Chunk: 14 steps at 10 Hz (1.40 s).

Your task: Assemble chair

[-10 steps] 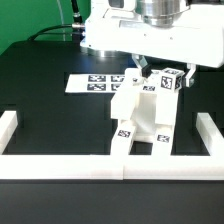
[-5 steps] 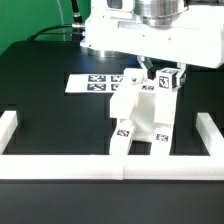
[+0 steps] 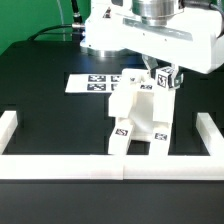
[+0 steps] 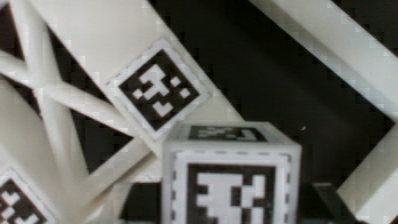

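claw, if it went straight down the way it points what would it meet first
Most likely the small tagged block atop the chair, under the claw; the wrist view shows it close ahead.

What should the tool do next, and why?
Probably stay closed on the block. The tool straddles that block at the top of the chair, on the exterior view's right, but I cannot tell whether its grip is firm; a loose hold could slip.
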Each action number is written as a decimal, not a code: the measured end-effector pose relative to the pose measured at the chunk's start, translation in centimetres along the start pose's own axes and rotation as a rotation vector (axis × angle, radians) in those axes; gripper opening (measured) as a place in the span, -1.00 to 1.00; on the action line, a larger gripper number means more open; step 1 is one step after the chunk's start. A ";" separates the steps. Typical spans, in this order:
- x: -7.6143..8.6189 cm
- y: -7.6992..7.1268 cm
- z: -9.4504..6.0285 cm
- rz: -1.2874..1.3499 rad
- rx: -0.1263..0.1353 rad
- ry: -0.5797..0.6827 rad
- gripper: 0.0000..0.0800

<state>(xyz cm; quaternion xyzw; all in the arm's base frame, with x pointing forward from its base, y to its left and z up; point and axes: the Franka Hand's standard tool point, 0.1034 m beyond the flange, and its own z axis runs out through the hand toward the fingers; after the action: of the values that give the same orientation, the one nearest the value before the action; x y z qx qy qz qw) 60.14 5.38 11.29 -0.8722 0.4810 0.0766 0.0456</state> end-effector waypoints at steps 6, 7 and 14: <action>-0.1 -0.1 0.0 0.446 0.003 -0.001 -0.27; -0.2 -0.2 0.0 0.486 0.004 -0.002 -0.27; -0.6 -0.8 -0.1 0.809 0.019 -0.008 0.03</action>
<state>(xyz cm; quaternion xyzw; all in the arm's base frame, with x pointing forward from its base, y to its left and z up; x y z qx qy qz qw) 60.49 6.32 11.46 -0.6117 0.7860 0.0874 0.0218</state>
